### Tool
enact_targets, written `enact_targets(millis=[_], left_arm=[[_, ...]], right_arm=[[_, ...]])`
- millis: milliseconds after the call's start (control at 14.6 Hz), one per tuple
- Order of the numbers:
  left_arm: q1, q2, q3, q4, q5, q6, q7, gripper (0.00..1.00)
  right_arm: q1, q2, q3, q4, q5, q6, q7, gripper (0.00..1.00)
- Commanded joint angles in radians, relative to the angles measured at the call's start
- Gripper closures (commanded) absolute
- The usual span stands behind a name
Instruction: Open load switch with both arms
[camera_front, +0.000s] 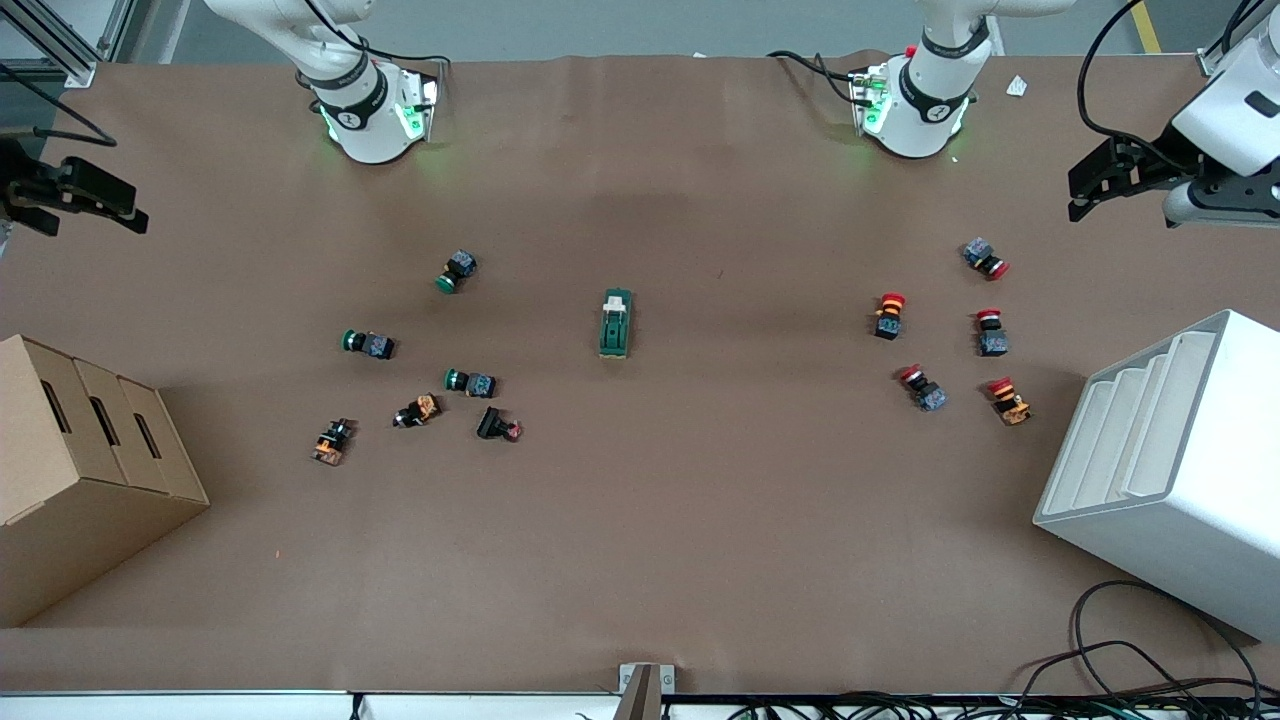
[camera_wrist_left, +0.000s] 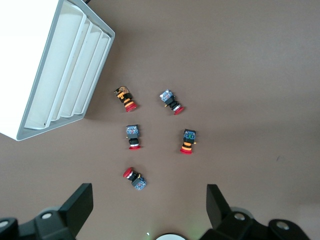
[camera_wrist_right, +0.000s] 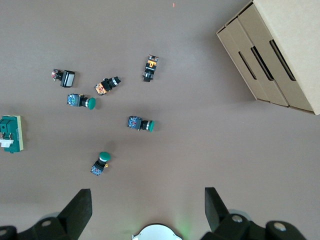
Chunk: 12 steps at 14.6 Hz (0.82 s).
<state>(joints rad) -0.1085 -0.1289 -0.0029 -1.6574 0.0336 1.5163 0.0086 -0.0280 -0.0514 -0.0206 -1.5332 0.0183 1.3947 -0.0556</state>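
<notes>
The load switch (camera_front: 616, 324), a dark-green block with a white toggle at its end toward the robots' bases, lies flat at the middle of the table. It also shows at the edge of the right wrist view (camera_wrist_right: 10, 134). My left gripper (camera_front: 1078, 196) hangs open in the air over the left arm's end of the table, above the red push-buttons, nothing between its fingers (camera_wrist_left: 82, 200). My right gripper (camera_front: 135, 210) hangs open over the right arm's end of the table, empty too, with its fingers (camera_wrist_right: 80, 205) wide apart. Both are well away from the switch.
Several green and black push-buttons (camera_front: 470, 382) lie scattered toward the right arm's end, several red ones (camera_front: 992, 332) toward the left arm's end. A cardboard box (camera_front: 70, 470) and a white slotted rack (camera_front: 1170, 470) stand at the table's two ends. Cables (camera_front: 1130, 670) trail at the front edge.
</notes>
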Motion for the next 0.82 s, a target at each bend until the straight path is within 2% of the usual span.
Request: enact_targets(millis=[0, 752], left_arm=[[-0.007, -0.014, 0.017, -0.018, -0.058, 0.01, 0.013, 0.0], [-0.007, 0.012, 0.007, 0.025, -0.061, -0.001, -0.006, 0.0]], right_arm=[[-0.004, -0.039, 0.002, -0.044, 0.017, 0.024, -0.007, 0.0], [-0.003, -0.039, -0.004, -0.041, 0.038, 0.02, -0.007, 0.0]])
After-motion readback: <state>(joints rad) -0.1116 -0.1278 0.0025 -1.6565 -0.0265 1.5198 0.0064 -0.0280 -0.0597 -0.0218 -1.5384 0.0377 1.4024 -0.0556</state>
